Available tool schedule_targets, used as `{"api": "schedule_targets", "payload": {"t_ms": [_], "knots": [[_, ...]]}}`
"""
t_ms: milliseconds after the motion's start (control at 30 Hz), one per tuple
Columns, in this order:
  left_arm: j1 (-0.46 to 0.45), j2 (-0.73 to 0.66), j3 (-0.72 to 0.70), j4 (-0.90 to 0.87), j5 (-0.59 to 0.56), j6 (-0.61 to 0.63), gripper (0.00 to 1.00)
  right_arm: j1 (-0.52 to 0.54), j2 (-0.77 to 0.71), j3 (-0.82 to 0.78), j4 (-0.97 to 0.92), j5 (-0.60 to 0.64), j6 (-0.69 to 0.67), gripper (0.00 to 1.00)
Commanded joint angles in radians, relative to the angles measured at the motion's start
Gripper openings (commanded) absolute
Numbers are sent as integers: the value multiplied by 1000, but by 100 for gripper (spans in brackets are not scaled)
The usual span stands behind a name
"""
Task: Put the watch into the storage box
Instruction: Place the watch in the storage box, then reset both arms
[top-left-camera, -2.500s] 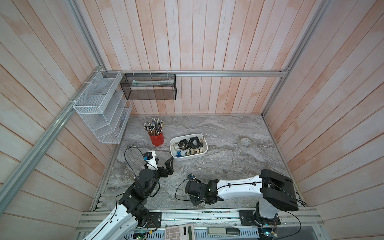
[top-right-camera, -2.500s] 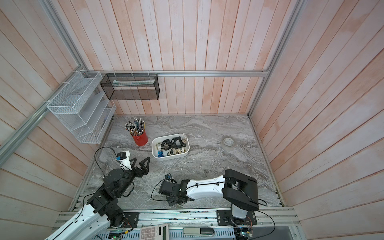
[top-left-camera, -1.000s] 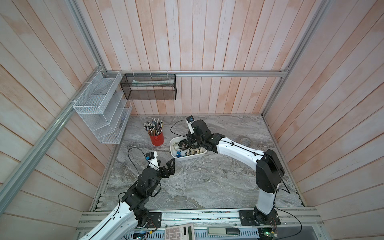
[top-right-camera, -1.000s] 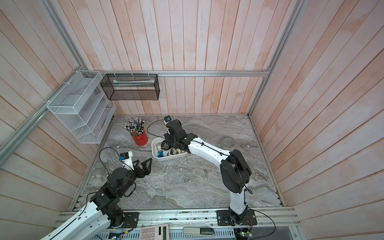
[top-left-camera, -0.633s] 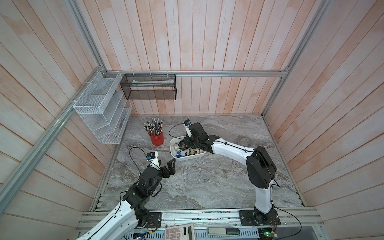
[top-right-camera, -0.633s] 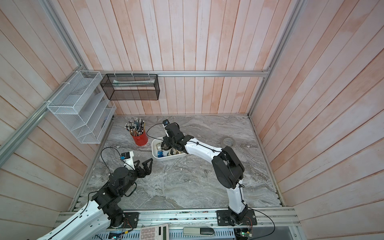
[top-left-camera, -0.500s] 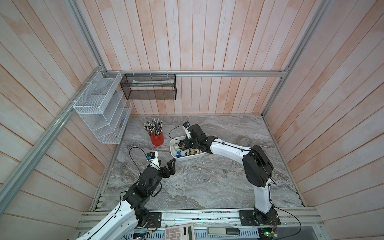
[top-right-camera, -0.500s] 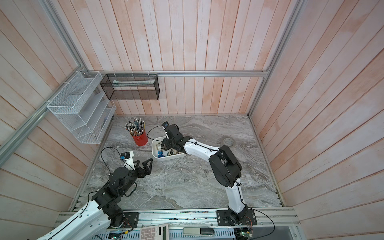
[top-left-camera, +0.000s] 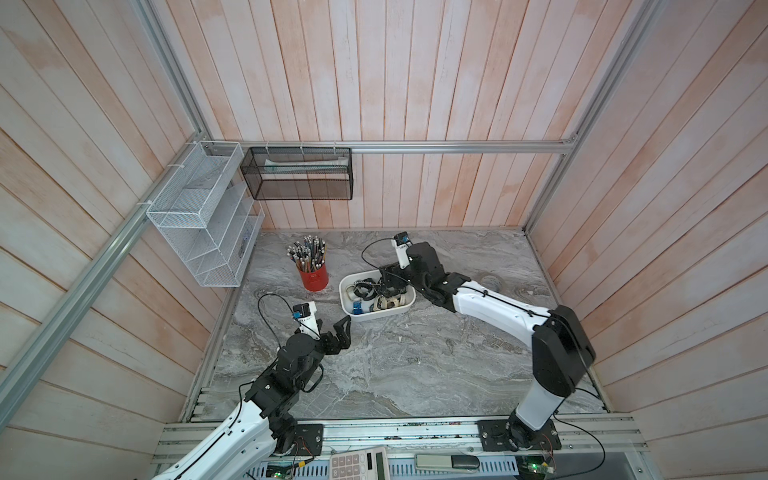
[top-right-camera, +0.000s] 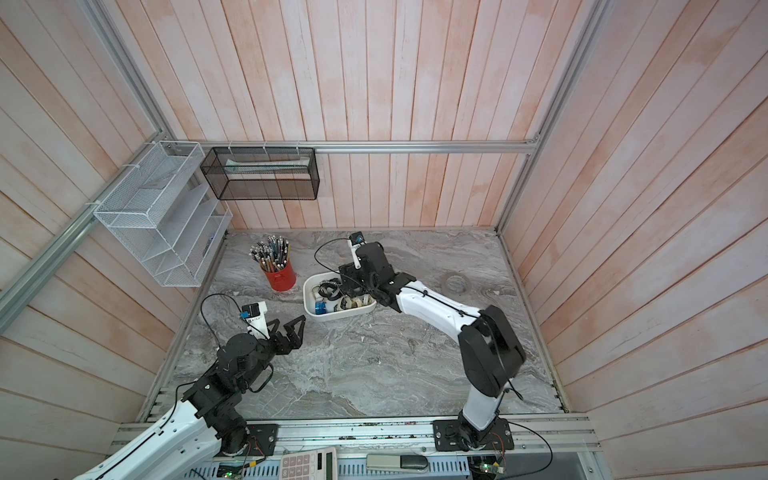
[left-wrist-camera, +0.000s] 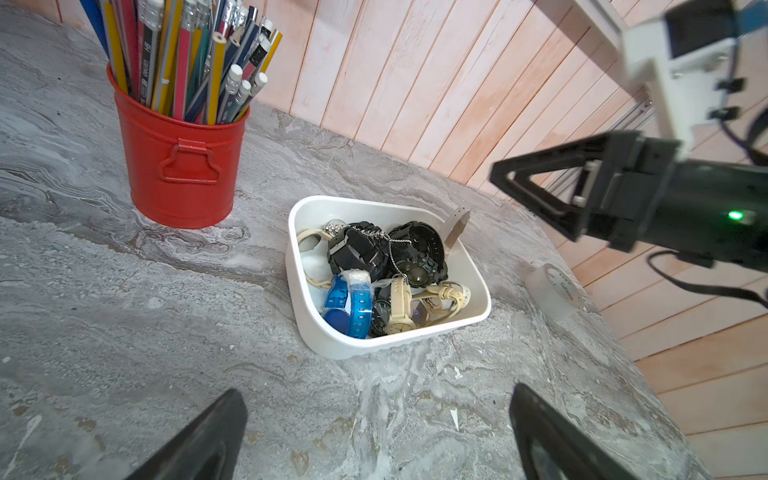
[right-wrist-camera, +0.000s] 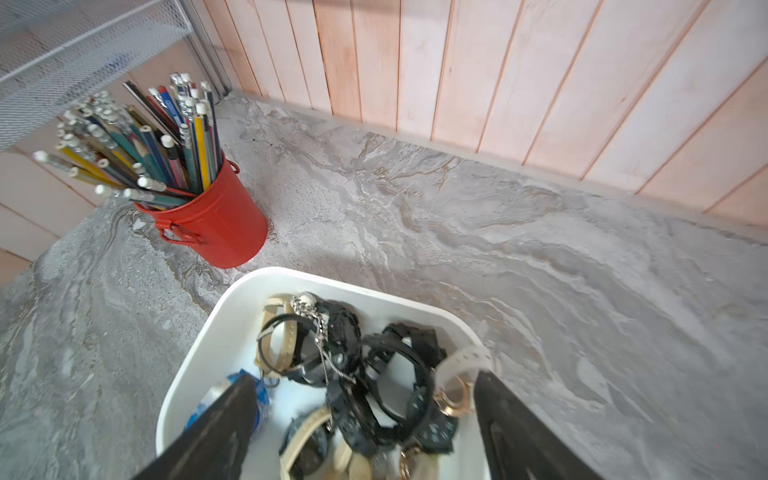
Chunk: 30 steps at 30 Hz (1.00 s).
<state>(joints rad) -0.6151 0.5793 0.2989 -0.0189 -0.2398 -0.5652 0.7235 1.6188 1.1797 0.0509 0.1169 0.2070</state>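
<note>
The two fingers (right-wrist-camera: 220, 428) of the right gripper (right-wrist-camera: 363, 378) stand wide apart, with nothing clamped between them. They hang high above the storage box (right-wrist-camera: 195, 345) and point more sideways than down. I judge this is a pose for letting a watch go (though already high over the pile). Directly under the gap, a large black watch (right-wrist-camera: 395, 370) lies on top of the pile. It is probably the watch of the task, but I cannot say this for sure. No watch shows on the table (top-left-camera: 415, 365) in both top views, so the task looks nearly finished.

The left gripper (left-wrist-camera: 376, 392) is also fully open and empty. It is well above the table, well apart from the box and turned toward it; it seems only to wait.

The box holds a tangle: black watches, a blue watch (left-wrist-camera: 349, 303), cream watches (left-wrist-camera: 401, 305), a thin metal chain (left-wrist-camera: 386, 243) and a pale strap (left-wrist-camera: 455, 224) leaning on the rim. Near it stands a red cup (left-wrist-camera: 183, 166) full of pencils, and on its other side a tape roll (left-wrist-camera: 555, 291).
</note>
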Motion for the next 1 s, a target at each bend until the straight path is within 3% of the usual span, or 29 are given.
{"api": "schedule_targets", "payload": {"t_ms": [0,167,433,500,600,733,800,967], "knots": [[7,-7,19,35,13,17,100,-9,-130,-192,141,55,30,90],[9,9,9,74,27,20,100,-54,-290,-411,184,125,58,98],[9,25,48,94,-33,105,100,-187,-489,-578,235,281,26,98],[9,17,43,126,-110,158,100,-220,-527,-622,251,381,14,98],[12,21,-10,253,-324,273,100,-249,-555,-709,332,545,-71,98],[47,87,-110,557,-502,522,100,-296,-583,-881,624,581,-186,98],[113,147,-121,613,-483,562,100,-337,-559,-935,749,582,-240,98],[371,366,-185,830,-201,530,100,-475,-409,-1047,1108,488,-306,98]]}}
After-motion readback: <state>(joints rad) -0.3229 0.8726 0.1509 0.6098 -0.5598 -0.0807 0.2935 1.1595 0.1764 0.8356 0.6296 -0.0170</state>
